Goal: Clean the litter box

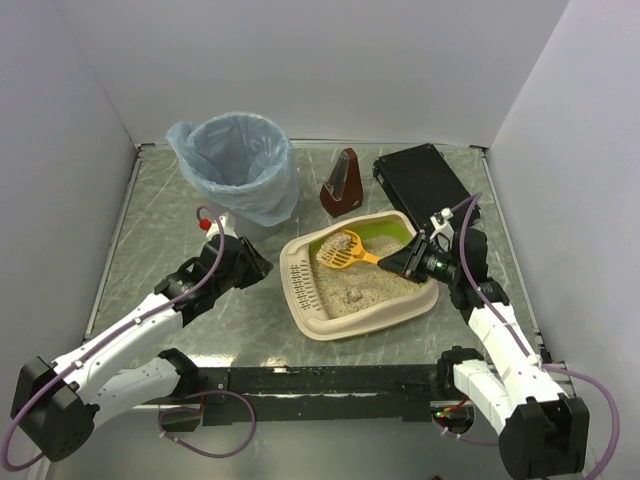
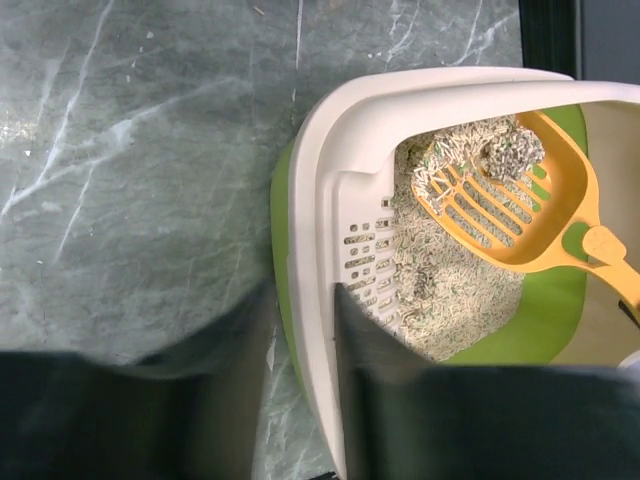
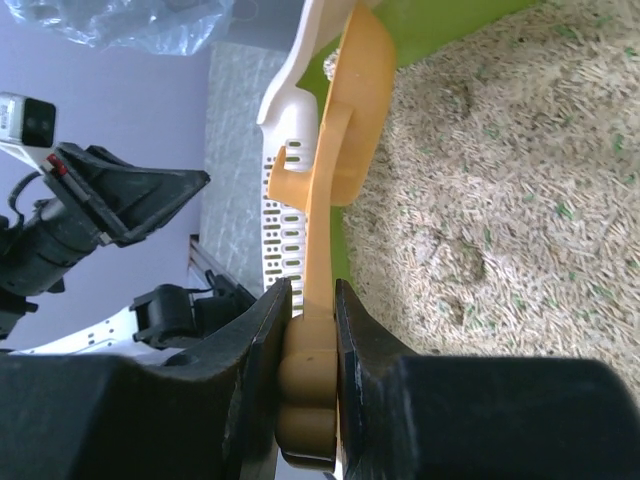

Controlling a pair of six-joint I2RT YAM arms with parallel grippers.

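The cream litter box with its lime-green end wall lies mid-table, full of sandy litter. My right gripper is shut on the handle of an orange slotted scoop. The scoop is raised over the far end of the litter and carries a grey clump. My left gripper is at the box's left rim. Both fingers are outside the wall, with a strip of table showing between them and the box.
A round bin lined with a blue bag stands at the back left. A dark red wedge-shaped object and a flat black case lie behind the box. White walls close in the table on three sides.
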